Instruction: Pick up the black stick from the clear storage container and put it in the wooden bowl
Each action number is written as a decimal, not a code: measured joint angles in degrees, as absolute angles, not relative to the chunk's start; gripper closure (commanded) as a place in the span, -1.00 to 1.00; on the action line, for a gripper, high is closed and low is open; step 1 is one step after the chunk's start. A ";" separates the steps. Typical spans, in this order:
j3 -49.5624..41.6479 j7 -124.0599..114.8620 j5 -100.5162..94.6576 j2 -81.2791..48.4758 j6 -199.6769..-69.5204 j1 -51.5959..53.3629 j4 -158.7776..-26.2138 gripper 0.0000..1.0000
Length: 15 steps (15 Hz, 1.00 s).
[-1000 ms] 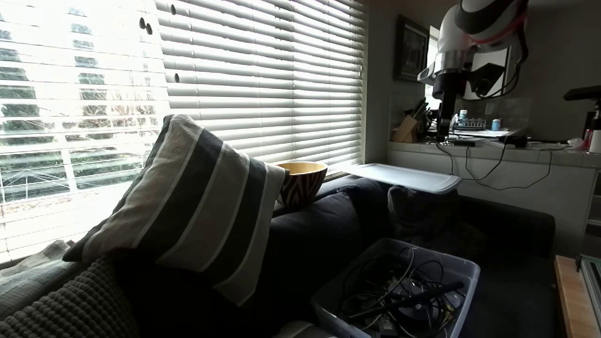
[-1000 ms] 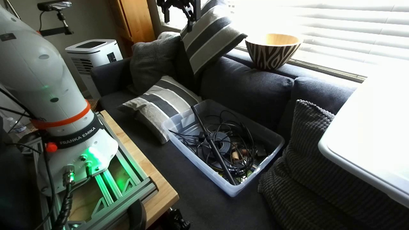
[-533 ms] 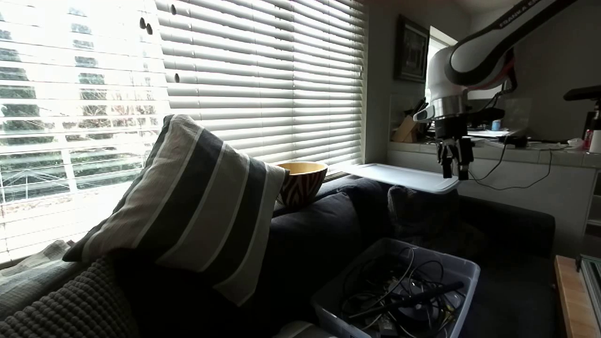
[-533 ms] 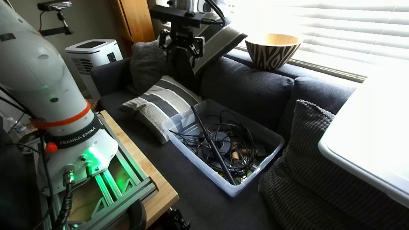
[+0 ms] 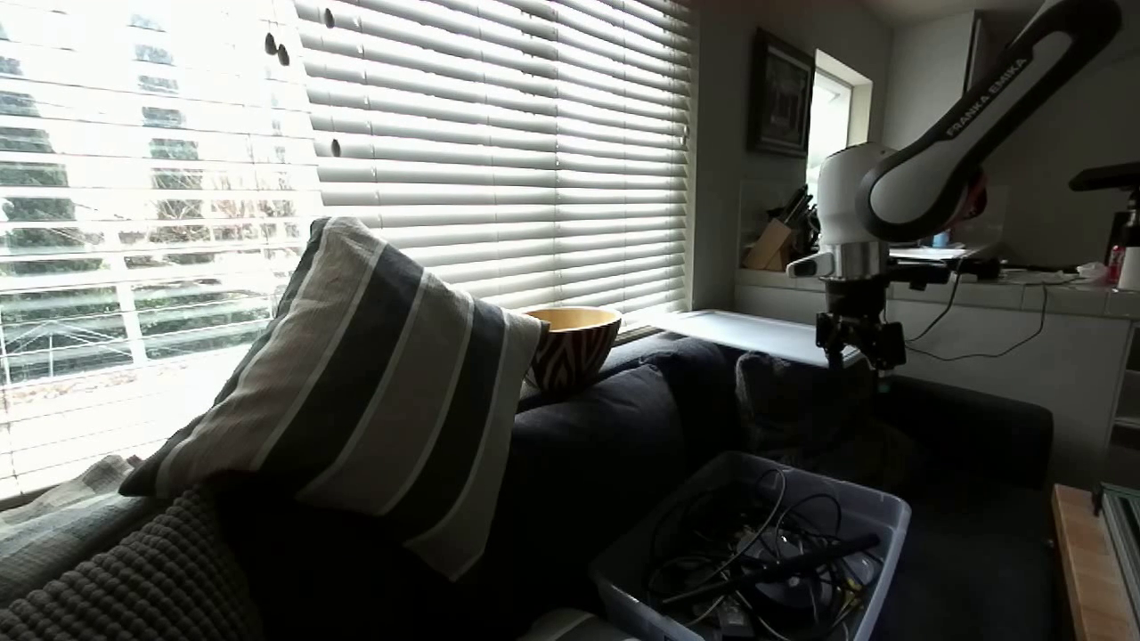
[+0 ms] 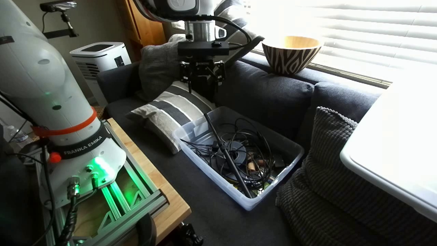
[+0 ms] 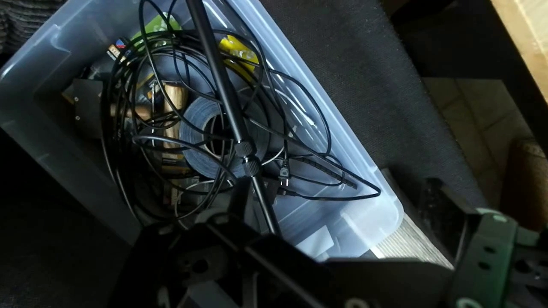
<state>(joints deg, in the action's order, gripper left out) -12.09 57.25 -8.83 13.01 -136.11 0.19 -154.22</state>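
The black two-fingered gripper (image 6: 203,85) hangs in the air above the level of the see-through plastic storage container (image 7: 372,222), its fingers spread wide and nothing held between them. Below, in the wrist view, the thin, straight black stick (image 7: 224,85) lies inside the container, across a tangle of dark cords (image 7: 117,115) and a grey roll of tape (image 7: 203,109). The task looks barely begun — the reach seems the step in hand, while grasp, lift, carry and release are all left to do. The round, tan-brown wooden bowl (image 6: 292,58) with zebra-patterned sides stands upright at the top of the back of a dark grey fabric sofa (image 6: 263,90), well apart from the stick. The sofa's seat carries the container, with a grey-and-beige striped cushion (image 6: 186,106) just beside it. A flat white panel (image 5: 748,331), probably the container's lid, shows beyond the bowl in an exterior view. White slatted blinds (image 5: 499,160) hang, daylit, behind the bowl, and a white boxy appliance (image 6: 102,61) stands past the sofa's arm.
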 measured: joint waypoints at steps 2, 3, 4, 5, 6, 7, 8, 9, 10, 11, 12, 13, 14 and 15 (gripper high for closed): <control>-11.90 57.23 -8.82 13.35 -136.00 0.11 -153.97 -1.00; -11.85 57.23 -8.82 13.46 -135.99 0.08 -153.89 -1.00; -11.85 57.23 -8.82 13.46 -135.98 0.06 -153.83 -1.00; -11.84 57.23 -8.82 13.46 -135.98 0.05 -153.82 -1.00; -11.83 57.23 -8.82 13.46 -135.98 0.05 -153.81 -1.00; -11.83 57.23 -8.82 13.46 -135.98 0.05 -153.81 -1.00; -11.83 57.23 -8.82 13.46 -135.98 0.05 -153.80 -1.00; -11.83 57.23 -8.82 13.46 -135.98 0.04 -153.80 -1.00; -11.83 57.23 -8.82 13.46 -135.97 0.04 -153.80 -1.00; -11.82 57.23 -8.82 13.46 -135.97 0.04 -153.80 -1.00; -11.82 57.23 -8.82 13.46 -135.97 0.04 -153.80 -1.00; -11.77 57.23 -8.82 13.45 -135.97 0.01 -153.77 -1.00; -11.75 57.92 -8.42 13.32 -135.98 0.05 -153.70 -1.00; -11.75 59.25 -7.72 12.91 -136.53 0.10 -153.69 -1.00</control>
<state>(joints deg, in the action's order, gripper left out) -11.75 59.25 -7.72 12.91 -136.53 0.10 -153.69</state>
